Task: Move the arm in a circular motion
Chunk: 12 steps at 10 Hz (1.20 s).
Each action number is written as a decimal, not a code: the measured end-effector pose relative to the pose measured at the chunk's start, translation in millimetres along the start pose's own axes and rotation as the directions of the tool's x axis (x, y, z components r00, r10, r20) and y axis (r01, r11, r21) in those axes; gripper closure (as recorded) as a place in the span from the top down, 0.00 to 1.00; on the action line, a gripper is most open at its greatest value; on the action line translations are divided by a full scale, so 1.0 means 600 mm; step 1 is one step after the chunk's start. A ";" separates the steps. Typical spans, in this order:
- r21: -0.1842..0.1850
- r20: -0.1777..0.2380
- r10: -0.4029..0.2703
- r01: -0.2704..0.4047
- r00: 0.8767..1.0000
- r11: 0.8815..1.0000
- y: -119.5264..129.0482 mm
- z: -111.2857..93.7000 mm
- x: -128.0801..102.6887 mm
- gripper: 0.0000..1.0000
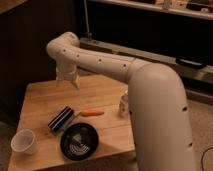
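Observation:
The arm (110, 65) is cream-white, made of thick smooth tubes with small dark holes. It fills the right side of the camera view and reaches up and left to a rounded elbow (64, 44) over the far left of the wooden table (100, 92). From the elbow a short segment hangs down to the small pale gripper (67, 80), which is above the table's back left part and touches nothing. It holds nothing that I can see.
On the table lie a black ribbed brush-like object (61, 118), an orange carrot (92, 113), a black bowl (79, 141), a white cup (24, 141) at the front left, and a small pale bottle (123, 105) partly behind the arm. Dark shelving stands behind.

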 end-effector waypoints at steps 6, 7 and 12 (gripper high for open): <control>-0.028 0.021 0.233 -0.233 0.972 0.972 0.236 -0.004 -0.032 0.66; -0.041 0.030 0.286 -0.285 0.958 0.958 0.296 -0.001 -0.055 0.66; -0.035 0.062 0.219 -0.217 0.974 0.976 0.388 -0.004 -0.147 0.66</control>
